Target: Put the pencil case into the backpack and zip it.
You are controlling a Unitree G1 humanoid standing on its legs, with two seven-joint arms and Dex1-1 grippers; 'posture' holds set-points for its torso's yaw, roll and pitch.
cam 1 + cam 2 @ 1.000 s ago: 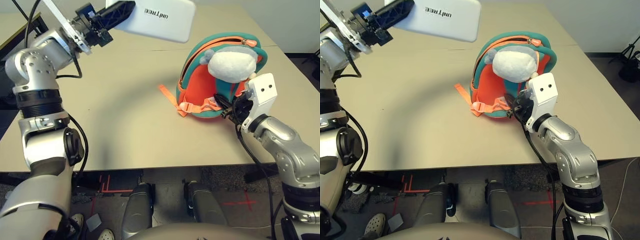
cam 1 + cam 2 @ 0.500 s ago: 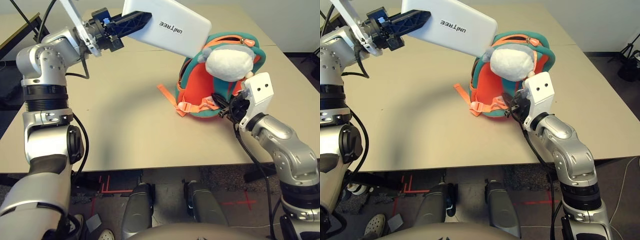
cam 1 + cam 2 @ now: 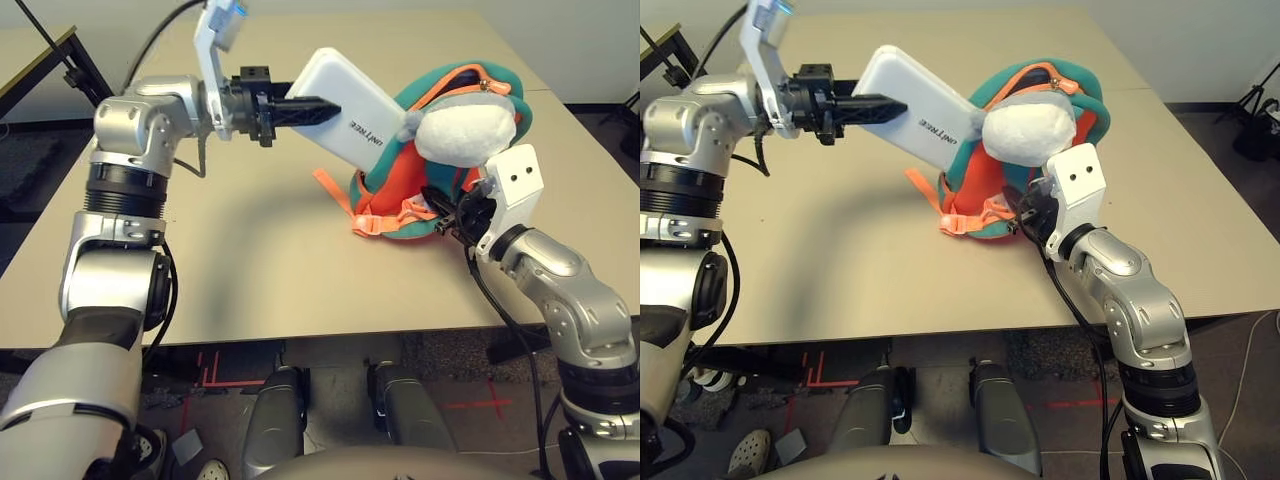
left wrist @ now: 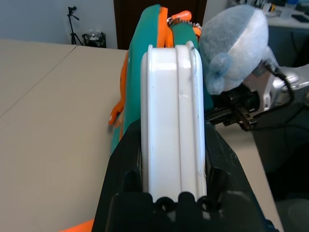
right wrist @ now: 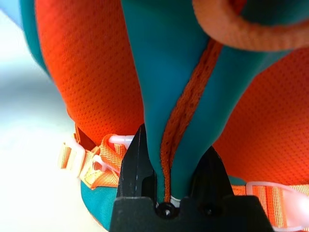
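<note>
There was one pencil case [image 3: 350,107], one backpack [image 3: 395,195], one plush toy [image 3: 465,133], and two claws: left claw [image 3: 310,109], right claw [image 3: 447,212].

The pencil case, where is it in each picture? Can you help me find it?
Left eye view: the pencil case is upper middle, held in the left claw, against the backpack.
Right eye view: upper middle, left of the plush toy.
Left wrist view: center, seen edge-on between the black fingers.
Right wrist view: not in it; only backpack fabric in the right claw.
Shared landmark: the plush toy shows in the three views that show the case.
</note>
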